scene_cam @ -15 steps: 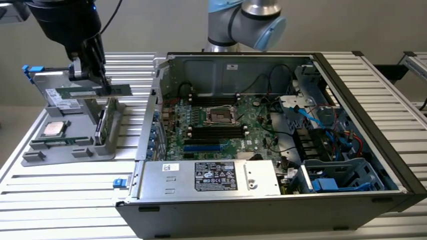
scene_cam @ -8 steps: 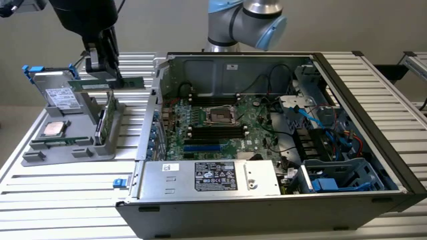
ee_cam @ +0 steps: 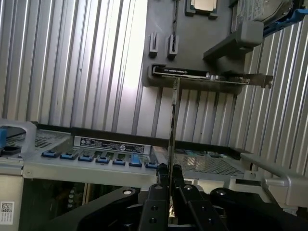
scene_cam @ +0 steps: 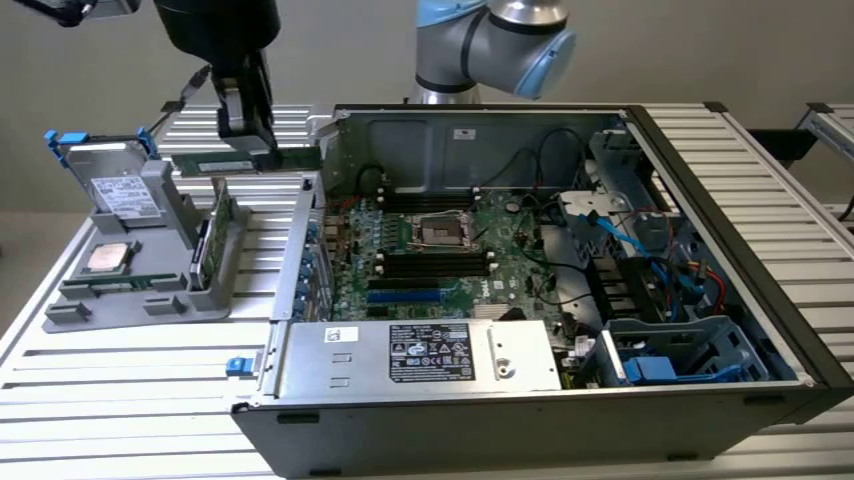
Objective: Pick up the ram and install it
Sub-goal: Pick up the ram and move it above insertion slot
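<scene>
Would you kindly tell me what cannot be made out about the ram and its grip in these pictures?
Wrist view: the ram appears edge-on, so its chips and label are hidden.
Exterior view: the gripper covers the ram's middle, hiding the contact there.
Exterior view: the memory slots on the motherboard are too small to show whether their latches stand open.
Wrist view: the gripper's body is cut off by the picture's edge.
</scene>
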